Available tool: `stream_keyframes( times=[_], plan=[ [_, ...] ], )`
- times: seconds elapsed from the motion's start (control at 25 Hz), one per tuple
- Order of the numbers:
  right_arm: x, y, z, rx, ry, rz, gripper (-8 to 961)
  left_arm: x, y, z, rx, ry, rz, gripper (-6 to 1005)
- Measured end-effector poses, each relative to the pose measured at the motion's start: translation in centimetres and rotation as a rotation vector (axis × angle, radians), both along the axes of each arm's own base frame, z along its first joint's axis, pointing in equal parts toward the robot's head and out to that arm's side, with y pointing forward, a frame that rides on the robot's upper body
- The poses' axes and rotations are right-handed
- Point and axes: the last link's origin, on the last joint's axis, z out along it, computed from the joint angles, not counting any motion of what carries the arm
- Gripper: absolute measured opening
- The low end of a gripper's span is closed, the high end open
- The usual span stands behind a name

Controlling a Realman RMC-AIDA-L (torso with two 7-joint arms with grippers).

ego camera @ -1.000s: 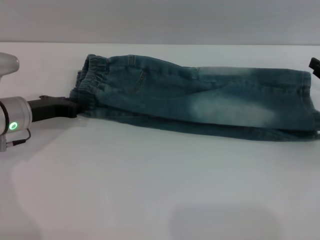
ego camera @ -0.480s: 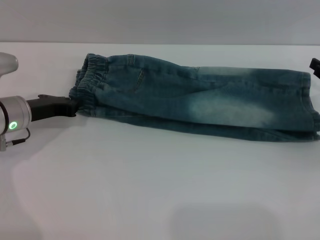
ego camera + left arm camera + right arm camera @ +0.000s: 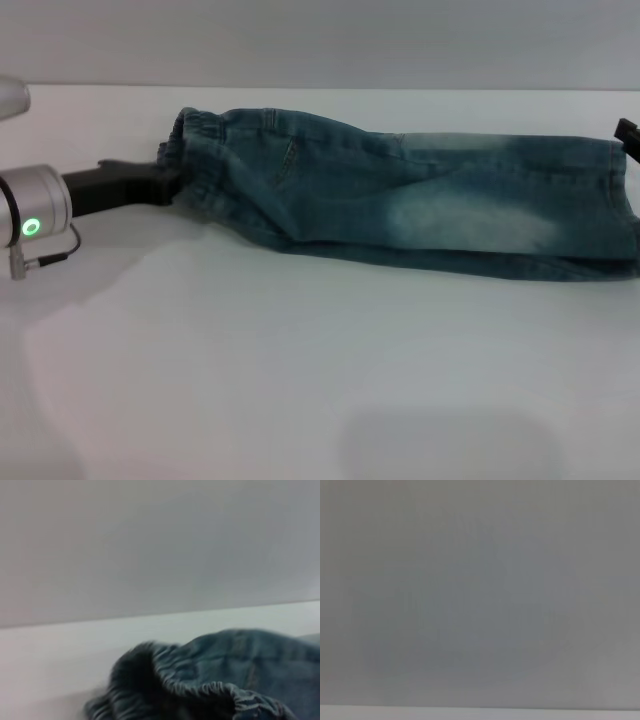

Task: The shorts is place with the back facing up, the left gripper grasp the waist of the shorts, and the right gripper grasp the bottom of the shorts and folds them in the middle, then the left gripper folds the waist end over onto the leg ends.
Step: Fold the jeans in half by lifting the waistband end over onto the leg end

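Shorts (image 3: 400, 200) of faded blue-green denim lie folded lengthwise into a long strip on the white desk (image 3: 300, 380). The waist (image 3: 195, 165) is the end nearest the left gripper (image 3: 170, 185), and the leg ends (image 3: 622, 205) are the far end. The left gripper is clamped on the waist, its fingertips buried in the ruched elastic, which is lifted slightly off the desk. The left wrist view shows the bunched waistband (image 3: 200, 685) close up, fingers unseen. Beyond the leg ends, only the right gripper (image 3: 628, 135) tip shows, cut off at the edge; I cannot tell whether it is apart or together.
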Motion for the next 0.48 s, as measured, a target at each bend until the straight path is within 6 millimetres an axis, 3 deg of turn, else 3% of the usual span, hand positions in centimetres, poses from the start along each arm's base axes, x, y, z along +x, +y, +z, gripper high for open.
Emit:
stream_keyframes(
  times=[0.36,0.48],
  plan=[
    [-1.3,1.4,-1.9,-0.037,0.024,-0.009,399,3.7,0.9,1.1,-0.023,-0.075,-0.131,27],
    [-2.3,2.0,-3.3,-0.076,0.034,0.002,400,5.9,1.6,1.5,-0.035,-0.096,-0.196,27]
  ],
)
